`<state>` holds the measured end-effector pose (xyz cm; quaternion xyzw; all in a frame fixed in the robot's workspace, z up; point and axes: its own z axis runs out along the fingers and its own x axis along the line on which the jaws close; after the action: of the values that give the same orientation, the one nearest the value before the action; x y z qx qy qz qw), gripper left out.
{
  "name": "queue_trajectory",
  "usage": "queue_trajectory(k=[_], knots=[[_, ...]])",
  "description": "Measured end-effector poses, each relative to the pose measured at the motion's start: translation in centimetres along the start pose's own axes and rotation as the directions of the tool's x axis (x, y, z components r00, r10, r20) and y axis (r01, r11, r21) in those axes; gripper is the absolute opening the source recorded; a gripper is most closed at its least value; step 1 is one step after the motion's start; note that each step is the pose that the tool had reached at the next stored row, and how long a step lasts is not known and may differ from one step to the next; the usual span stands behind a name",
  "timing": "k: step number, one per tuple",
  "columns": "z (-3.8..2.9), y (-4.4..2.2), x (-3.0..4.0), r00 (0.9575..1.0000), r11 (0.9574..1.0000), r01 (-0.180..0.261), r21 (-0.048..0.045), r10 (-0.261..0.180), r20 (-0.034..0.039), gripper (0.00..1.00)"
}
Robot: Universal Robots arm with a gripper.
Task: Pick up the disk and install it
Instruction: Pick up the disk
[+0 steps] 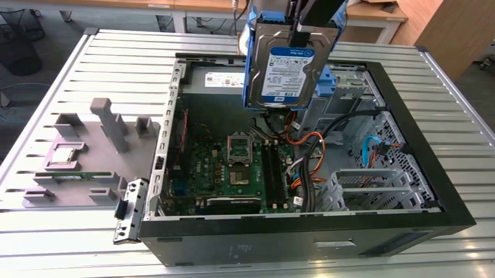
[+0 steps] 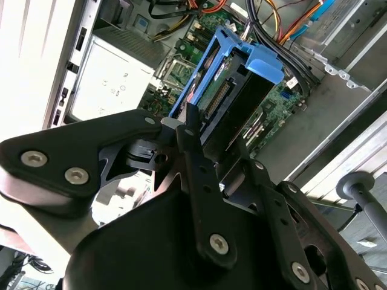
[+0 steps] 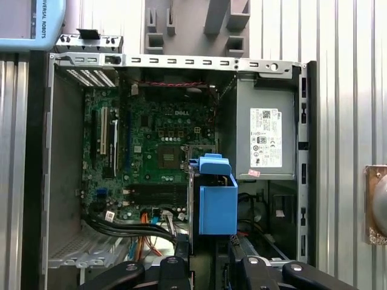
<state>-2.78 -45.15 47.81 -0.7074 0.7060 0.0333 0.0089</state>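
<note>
This looks like a robotics lab or workshop. An open desktop computer case (image 1: 309, 243) lies on a slatted aluminium workbench (image 1: 124, 52). A grey parts fixture (image 1: 93, 145) sits at the frame's left, and wooden desks (image 1: 379, 14) line the top edge.

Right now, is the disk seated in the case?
No, the disk hangs upright in the gripper above the open case.

Black end effector (image 2: 213, 144), angular plates (image 2: 115, 142), silver screws (image 2: 35, 158), blue arm cap (image 3: 27, 27)
</note>
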Motion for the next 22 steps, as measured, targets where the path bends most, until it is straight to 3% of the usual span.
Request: queue_trajectory(k=[22], knots=[[0.03,-0.31,1.07,1.0000,1.0000,0.000,0.0000,0.000,0.0001,0.35]])
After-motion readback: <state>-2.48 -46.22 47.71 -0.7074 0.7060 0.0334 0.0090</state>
